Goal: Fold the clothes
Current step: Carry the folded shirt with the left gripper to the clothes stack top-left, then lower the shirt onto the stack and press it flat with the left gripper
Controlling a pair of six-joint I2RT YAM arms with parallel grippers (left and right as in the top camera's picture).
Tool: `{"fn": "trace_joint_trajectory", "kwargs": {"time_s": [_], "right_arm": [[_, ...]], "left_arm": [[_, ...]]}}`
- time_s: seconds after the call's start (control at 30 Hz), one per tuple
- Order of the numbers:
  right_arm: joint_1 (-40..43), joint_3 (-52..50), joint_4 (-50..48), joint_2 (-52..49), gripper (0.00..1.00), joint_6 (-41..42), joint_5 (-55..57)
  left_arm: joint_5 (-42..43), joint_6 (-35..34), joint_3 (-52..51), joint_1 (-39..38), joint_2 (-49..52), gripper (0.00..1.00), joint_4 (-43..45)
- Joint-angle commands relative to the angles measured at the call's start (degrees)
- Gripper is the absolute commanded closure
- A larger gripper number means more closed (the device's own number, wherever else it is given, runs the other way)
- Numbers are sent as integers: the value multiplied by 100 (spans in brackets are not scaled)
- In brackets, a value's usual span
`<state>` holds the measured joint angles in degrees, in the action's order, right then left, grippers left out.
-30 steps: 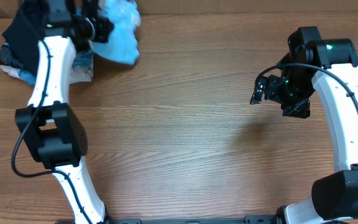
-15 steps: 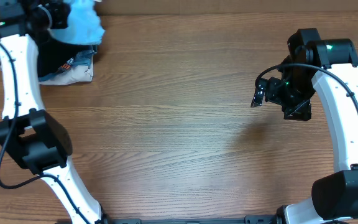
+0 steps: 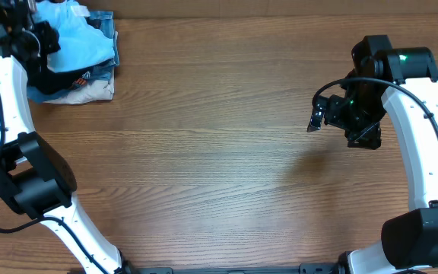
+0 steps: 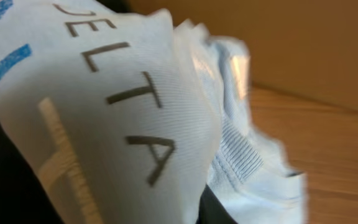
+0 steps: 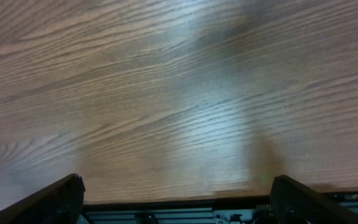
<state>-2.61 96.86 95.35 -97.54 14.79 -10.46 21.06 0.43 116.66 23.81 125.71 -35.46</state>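
- A sky-blue T-shirt (image 3: 82, 44) lies crumpled on top of a pile of folded clothes (image 3: 90, 93) in a far corner of the wooden table (image 3: 219, 167).
- The left gripper (image 3: 40, 38) is at the pile's left edge, right against the shirt. Its jaws are nearly closed.
- The left wrist view is filled by the shirt's dark lettering.
- The right gripper (image 3: 315, 118) hangs well to the right of the pile, jaws spread wide and holding nothing.

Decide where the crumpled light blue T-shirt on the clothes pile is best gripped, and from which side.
Pinch the T-shirt at its loose edge nearest the open table, coming down from above. It lies bunched atop the folded pile, with the left arm crowding its other side, so that edge looks freest.
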Motion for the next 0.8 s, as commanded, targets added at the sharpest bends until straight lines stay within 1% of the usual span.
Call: {"fn": "trace_joint_trajectory", "kwargs": {"time_s": [0.0,0.03,0.07,0.13,0.2,0.27,0.33,0.57,0.77], "right_arm": [[11,157,17,109,0,24,35],[11,157,17,109,0,24,35],[11,157,15,109,0,24,35],[11,157,15,109,0,24,35],[11,157,17,109,0,24,35],[11,157,20,109,0,24,35],[11,157,17,109,0,22,35],[11,157,17,109,0,20,37],[11,157,-28,109,0,17,37]], "left_arm": [[-437,-68,-321,188,15,76,155],[-435,-70,-413,236,33,73,197],[-437,-94,-496,282,66,67,236],[-433,-243,-608,374,133,41,249],[-426,-402,-638,448,168,26,219],[-310,-544,-612,511,142,5,125],[-164,-562,-584,533,90,0,50],[-111,-990,-426,542,-411,0,-385],[-44,-1034,-426,520,-1143,0,-413]]}}
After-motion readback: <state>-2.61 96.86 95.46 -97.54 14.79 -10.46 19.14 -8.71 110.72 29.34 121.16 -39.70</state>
